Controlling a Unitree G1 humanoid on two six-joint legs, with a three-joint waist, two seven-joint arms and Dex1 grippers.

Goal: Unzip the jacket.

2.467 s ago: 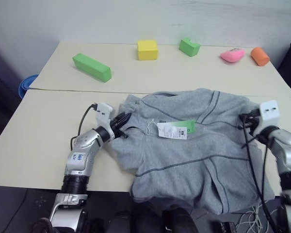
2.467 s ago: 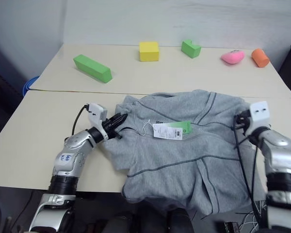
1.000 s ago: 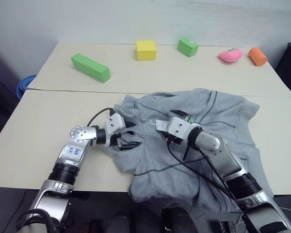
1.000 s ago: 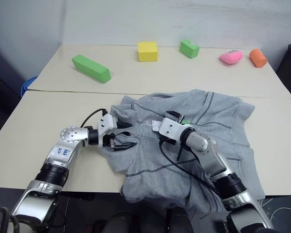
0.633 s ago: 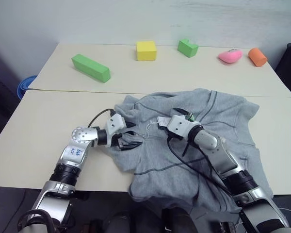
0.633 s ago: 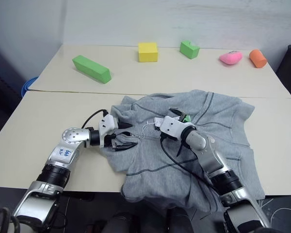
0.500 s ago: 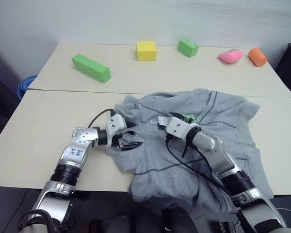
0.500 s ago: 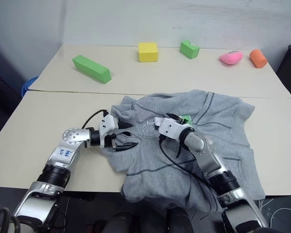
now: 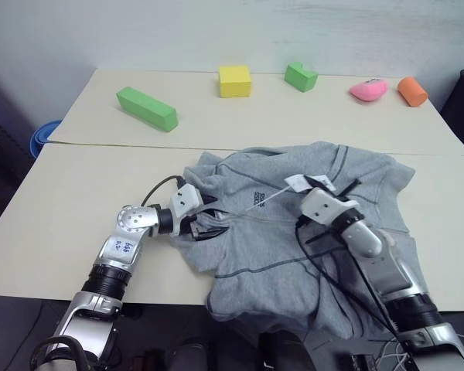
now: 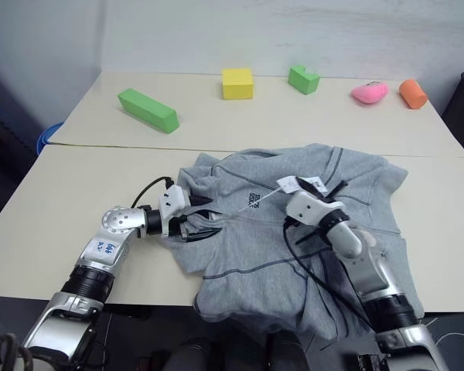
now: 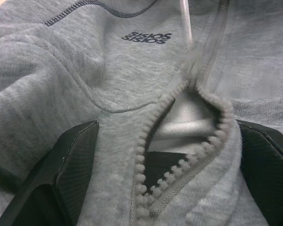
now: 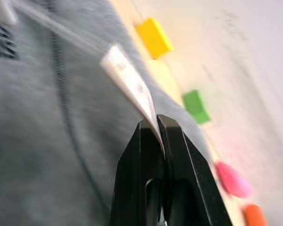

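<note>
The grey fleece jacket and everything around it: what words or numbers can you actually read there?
Dark chest logo on the light-grey fleece zip-up jacket: two stacked lines of lettering, each reading roughly "sisios".
White hang tag pinched by the right gripper: blurred, unreadable.
Blue writing on the left arm: too small.

This looks like a robot test room or lab rather than a home. Two plain cream tables [image 9: 77, 193] stand pushed together edge to edge against a bare pale wall [image 9: 216, 31], with nothing decorative around them. Along the far table, beyond the seam between the two, coloured foam practice pieces sit in a spaced row: a long green block [image 9: 146, 107], a yellow cube [image 9: 234, 80], a notched green block [image 9: 301, 76], a pink piece [image 9: 369, 90] and an orange piece [image 9: 412, 90]. Exposed black cables [image 9: 325, 267] run along the robot arms in front of that seam, and a blue round thing [image 9: 42, 137] shows off the tables' left edge.
</note>
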